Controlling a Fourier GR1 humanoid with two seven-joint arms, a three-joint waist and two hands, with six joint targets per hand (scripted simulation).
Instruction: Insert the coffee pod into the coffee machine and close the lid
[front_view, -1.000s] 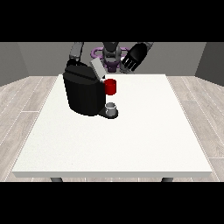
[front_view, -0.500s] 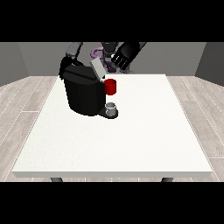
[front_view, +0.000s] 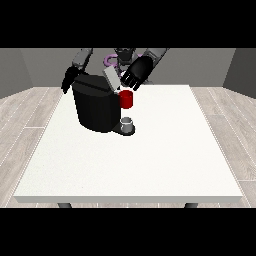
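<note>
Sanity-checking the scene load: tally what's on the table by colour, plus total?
Black: 1, the coffee machine
Red: 1, the coffee pod beside the machine
Grey: 2, the raised lid and the cup on the drip stand
Total: 4
The hand at the view's right is just above the pod.

Lighting even and diffuse, moderately bright; no single source apparent. White table (front_view: 150, 160) evenly lit, no glare. Faint soft shadow under the black coffee machine (front_view: 95, 107), whose dark body shows little surface detail. No edge distortion; fine detail soft throughout
</note>
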